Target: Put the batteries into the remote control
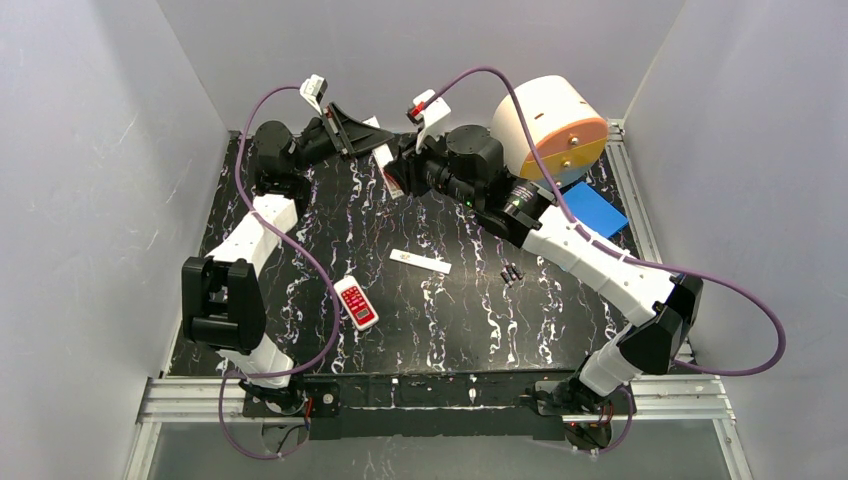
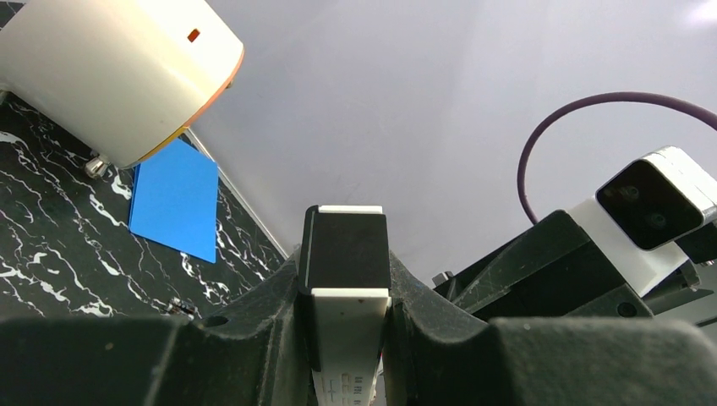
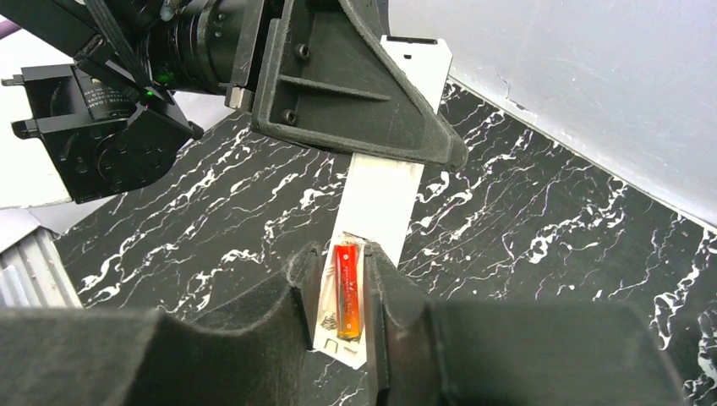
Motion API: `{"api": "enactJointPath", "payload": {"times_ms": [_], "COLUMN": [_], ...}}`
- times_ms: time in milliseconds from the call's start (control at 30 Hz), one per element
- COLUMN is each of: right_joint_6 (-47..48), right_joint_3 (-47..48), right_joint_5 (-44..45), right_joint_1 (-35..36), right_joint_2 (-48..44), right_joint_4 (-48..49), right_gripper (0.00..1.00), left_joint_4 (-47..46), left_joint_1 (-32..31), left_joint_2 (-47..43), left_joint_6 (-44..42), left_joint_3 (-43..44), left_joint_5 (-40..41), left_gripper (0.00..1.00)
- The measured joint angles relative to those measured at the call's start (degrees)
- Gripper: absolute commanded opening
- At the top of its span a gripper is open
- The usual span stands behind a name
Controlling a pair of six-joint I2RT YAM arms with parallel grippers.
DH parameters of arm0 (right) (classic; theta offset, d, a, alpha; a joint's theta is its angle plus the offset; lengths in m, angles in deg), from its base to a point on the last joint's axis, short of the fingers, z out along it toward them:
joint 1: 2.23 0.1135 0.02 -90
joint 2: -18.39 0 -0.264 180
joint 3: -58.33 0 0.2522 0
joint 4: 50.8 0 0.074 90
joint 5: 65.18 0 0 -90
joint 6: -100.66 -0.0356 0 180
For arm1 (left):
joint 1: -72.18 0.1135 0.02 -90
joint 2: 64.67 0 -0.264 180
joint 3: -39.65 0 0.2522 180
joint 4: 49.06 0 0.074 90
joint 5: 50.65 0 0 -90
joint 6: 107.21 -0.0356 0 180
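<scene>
right wrist shows glossy red-orange battery [image 3: 347,292] in flat white remote [image 3: 382,190].

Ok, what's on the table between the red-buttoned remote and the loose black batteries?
Only a flat white strip, slightly beyond the line from the red-buttoned remote to the black batteries; the top view shows it.

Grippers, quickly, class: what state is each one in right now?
Left gripper: closed on the remote control.
Right gripper: jaws flank the red-orange battery lying on the remote control; whether it is gripped cannot be told.
</scene>
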Motion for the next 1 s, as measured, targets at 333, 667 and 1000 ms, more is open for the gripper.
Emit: {"api": "enactJointPath", "payload": {"times_ms": [333,667,1000], "right_joint_6": [-0.2,1.7,1.9], "right_joint_3": [6.9,11.1,11.8], "right_joint_5": [-0.2,-2.3,-2.4], "right_joint_1": [0.0,0.0,0.2], "right_joint_2": [3.0,6.7,9.6], "right_joint_4": [-9.8,-21.4,-25.7], "right_gripper": [0.38,0.34,0.32], "left_joint_4": [3.5,9.2,9.9], "left_joint_1": [0.0,0.0,-0.5], "left_joint_2": [0.0,0.0,-0.1], "left_joint_6": [-3.2,-8.4,-10.1], "left_joint_3": [-3.2,-5.0,-5.9], "left_joint_5": [1.6,2.6,2.5], "left_gripper": [0.00,0.00,0.00]}}
